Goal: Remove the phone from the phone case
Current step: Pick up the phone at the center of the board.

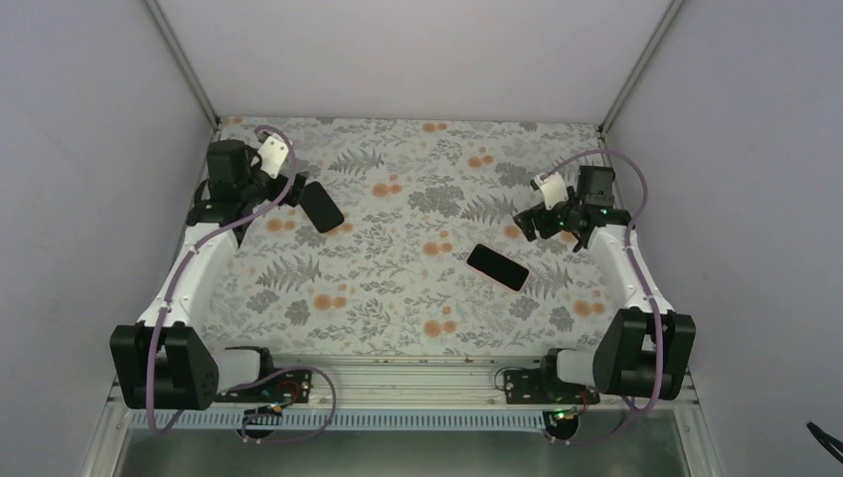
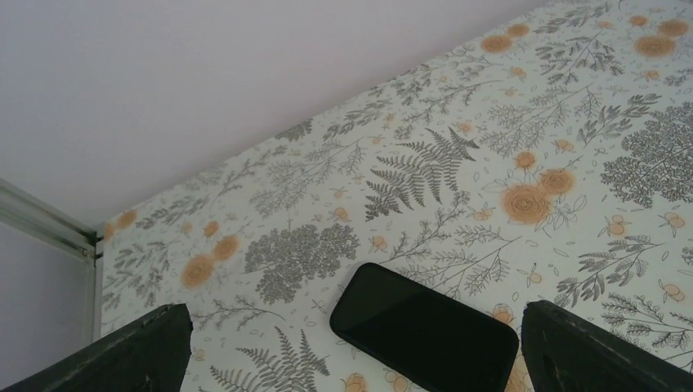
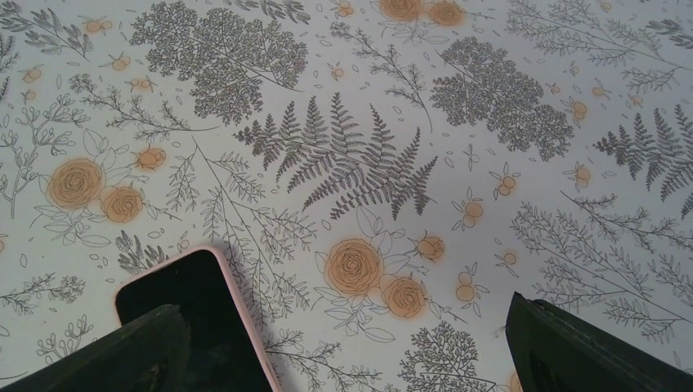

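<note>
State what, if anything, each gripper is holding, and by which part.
Nothing is held. The left fingers are spread open, and the black phone lies free on the table. The right fingers are also open, beside the pink-edged case.

Black phone [image 2: 425, 331], pink-rimmed case [image 3: 196, 286], orange-grey floral table [image 1: 398, 288]

This is a robot test cell in a lab rather than a home. Plain pale walls [image 1: 418, 50] box in the table [image 1: 398, 288] on three sides, metal frame posts [image 1: 182, 62] stand at the far corners, and the cabled left arm [image 1: 189, 273] and right arm [image 1: 631, 263] are bolted to an aluminium rail [image 1: 398, 370] along the near edge.
</note>
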Robot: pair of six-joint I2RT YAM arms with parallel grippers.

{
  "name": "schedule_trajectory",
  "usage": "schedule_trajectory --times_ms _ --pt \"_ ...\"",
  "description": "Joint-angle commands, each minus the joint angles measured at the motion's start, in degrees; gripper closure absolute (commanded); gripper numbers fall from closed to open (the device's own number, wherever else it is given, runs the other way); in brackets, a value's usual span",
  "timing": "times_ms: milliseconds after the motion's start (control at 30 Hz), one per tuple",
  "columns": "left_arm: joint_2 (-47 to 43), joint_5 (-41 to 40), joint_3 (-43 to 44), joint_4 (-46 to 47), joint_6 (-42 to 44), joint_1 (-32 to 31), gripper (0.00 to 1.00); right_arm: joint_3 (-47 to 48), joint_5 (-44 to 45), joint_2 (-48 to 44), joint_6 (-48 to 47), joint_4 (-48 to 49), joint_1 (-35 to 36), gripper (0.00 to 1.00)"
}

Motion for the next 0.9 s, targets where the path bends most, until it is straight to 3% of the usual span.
schedule_trajectory --times_ms 0,433,500,600,867 --pt "-2.43 0.51 -0.59 0.84 -0.41 0.19 0.00 -0.27 0.48 -1.38 -0.38 0.14 0.62 0.00" --pt "-3.49 1.45 -1.12 1.08 0.39 0.18 0.00 -1.54 6.82 -1.68 -2.88 -0.14 1.98 0.00" --pt "-3.07 1.71 -1.07 1.02 0.51 0.17 0.00 -2.03 3.80 -1.98 -6.94 -4.33 4.00 0.00" --pt "-2.06 1.58 -0.75 0.76 0.72 0.22 0.00 -3.96 6.32 -1.81 -9.63 -6.63 8.80 0.00" --pt "-1.53 0.20 -0.89 1.50 0.49 0.22 0.00 -6.90 11.17 5.23 -8.94 -6.75 13.35 0.00"
